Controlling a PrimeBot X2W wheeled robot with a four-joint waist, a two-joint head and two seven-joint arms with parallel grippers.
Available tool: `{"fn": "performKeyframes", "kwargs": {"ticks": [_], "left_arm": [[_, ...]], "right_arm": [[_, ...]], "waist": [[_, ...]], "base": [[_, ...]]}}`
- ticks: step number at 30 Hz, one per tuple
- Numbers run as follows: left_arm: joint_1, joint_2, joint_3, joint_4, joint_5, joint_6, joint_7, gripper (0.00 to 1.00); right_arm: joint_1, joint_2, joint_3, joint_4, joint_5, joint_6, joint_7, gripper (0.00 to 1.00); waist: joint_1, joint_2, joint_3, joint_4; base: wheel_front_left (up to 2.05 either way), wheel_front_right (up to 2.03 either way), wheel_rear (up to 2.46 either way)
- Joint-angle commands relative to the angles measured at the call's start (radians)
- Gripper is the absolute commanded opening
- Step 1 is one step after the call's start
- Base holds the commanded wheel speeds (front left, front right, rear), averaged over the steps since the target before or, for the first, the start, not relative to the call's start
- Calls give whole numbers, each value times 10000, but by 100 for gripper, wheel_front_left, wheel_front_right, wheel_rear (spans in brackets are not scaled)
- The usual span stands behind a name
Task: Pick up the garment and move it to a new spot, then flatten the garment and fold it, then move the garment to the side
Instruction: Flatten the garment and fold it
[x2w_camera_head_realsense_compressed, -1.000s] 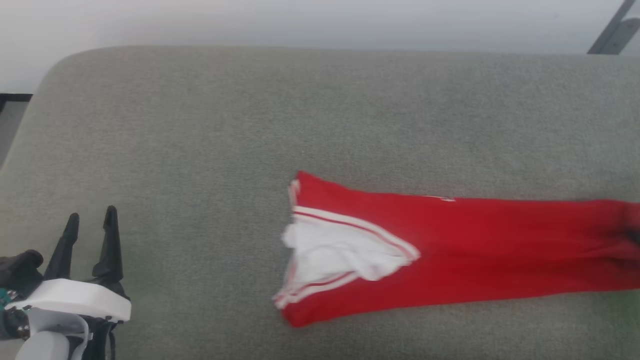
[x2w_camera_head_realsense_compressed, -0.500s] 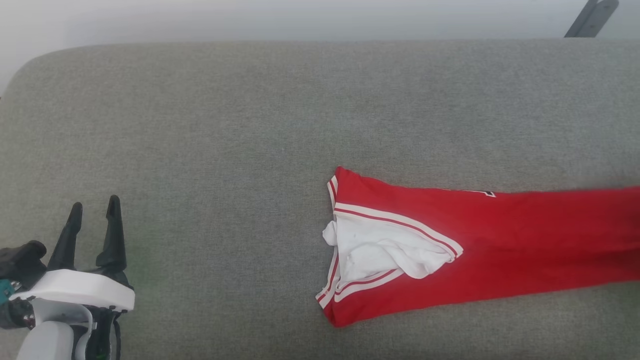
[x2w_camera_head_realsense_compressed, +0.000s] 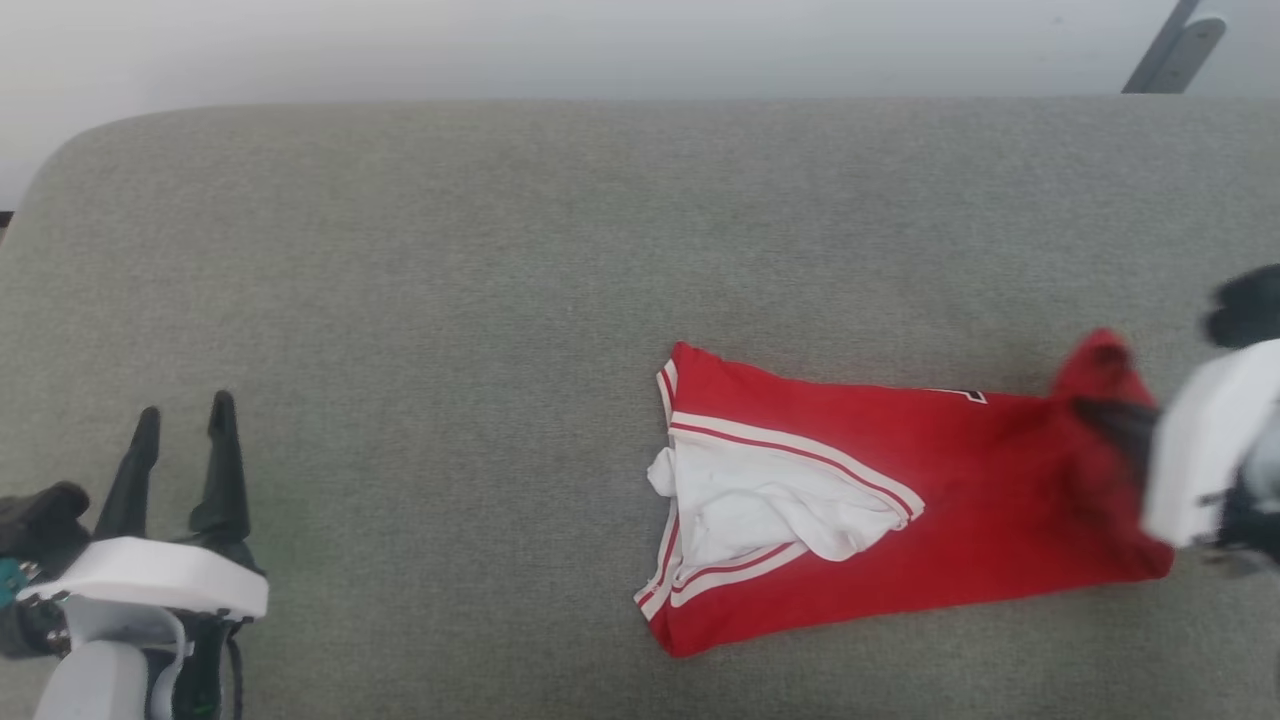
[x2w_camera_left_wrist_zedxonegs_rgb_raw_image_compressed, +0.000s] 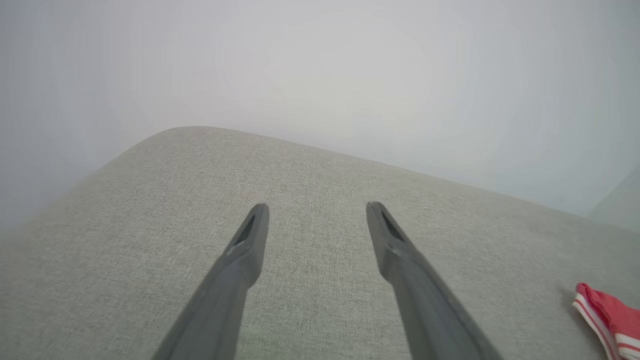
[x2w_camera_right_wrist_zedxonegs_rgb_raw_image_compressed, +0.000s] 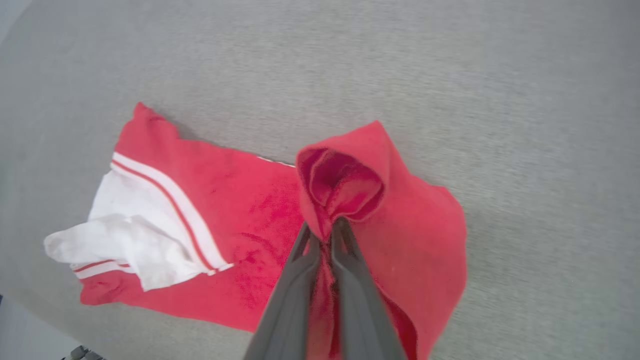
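The red sleeveless jersey of thin fabric (x2w_camera_head_realsense_compressed: 880, 540), with a crumpled white side panel and red-white striped trim, lies as a long folded strip right of centre on the grey, coarse-woven upholstered surface (x2w_camera_head_realsense_compressed: 400, 300). The right gripper (x2w_camera_right_wrist_zedxonegs_rgb_raw_image_compressed: 322, 227) has its two dark tapered fingers pinched on the jersey's right end, which is bunched into a raised, hood-shaped pucker. The left gripper (x2w_camera_left_wrist_zedxonegs_rgb_raw_image_compressed: 317, 210) hovers at the lower left, well apart from the cloth, with its fingers spread and nothing between them.

Blurred: right claw (x2w_camera_head_realsense_compressed: 1105, 420) at the garment's (x2w_camera_head_realsense_compressed: 950, 510) right end, its body cut by the frame edge, fingertips buried in red folds. Numerals (x2w_camera_head_realsense_compressed: 970, 396) mostly folded under, only a sliver at the garment's far edge, unreadable. Left wrist view: garment cut off, just a striped corner. Right wrist view: the garment's near end runs off frame.
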Motion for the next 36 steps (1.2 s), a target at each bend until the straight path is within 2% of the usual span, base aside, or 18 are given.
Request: {"fn": "performKeyframes", "kwargs": {"ticks": [1,5,10,16,21,23,24,25,31,36], "left_arm": [[-164,-42,-43,-3,104,-17,-45,100],[-224,-25,-262,-4,-24,-20,-45,100],[-345,-59,-502,54,-114,-22,-45,100],[-496,-78,-798,136,-191,-23,-45,100],[-509,-93,-919,197,-214,-24,-45,100],[-482,-101,-904,237,-235,-24,-45,100],[-453,-96,-908,250,-246,-22,-45,100],[-399,-73,-905,259,-259,-24,-45,100],[-134,26,-727,215,-303,-23,-45,100],[59,109,-529,93,-249,-23,-46,100]], "right_arm": [[78,135,163,-162,-24,2,44,0],[-187,761,1107,-555,91,1,169,0],[-759,1406,2500,-128,51,2,-136,0],[-1259,1718,3600,645,-20,2,-555,0],[-1447,1767,4057,1190,-62,2,-872,0],[-1539,1712,4191,1402,-110,2,-1011,40],[-1538,1665,4301,1450,-94,2,-1056,80],[-1529,1664,4311,1520,-22,2,-1155,100],[-1404,1351,4297,1182,260,2,-1593,100],[-1229,840,3683,660,122,2,-2287,100]], "waist": [[0,-1,-6,70],[0,-1,-37,304],[0,-1,-76,752],[0,-1,-104,1199],[0,-1,-152,1359],[0,-1,-198,1384],[0,-1,-229,1382],[0,-1,-268,1359],[0,-1,-481,1022],[0,-1,-692,577]], "base": [[0,0,0],[0,0,0],[0,0,0],[0,0,0],[0,0,0],[0,0,0],[0,0,0],[0,0,0],[0,0,0],[0,0,0]]}}
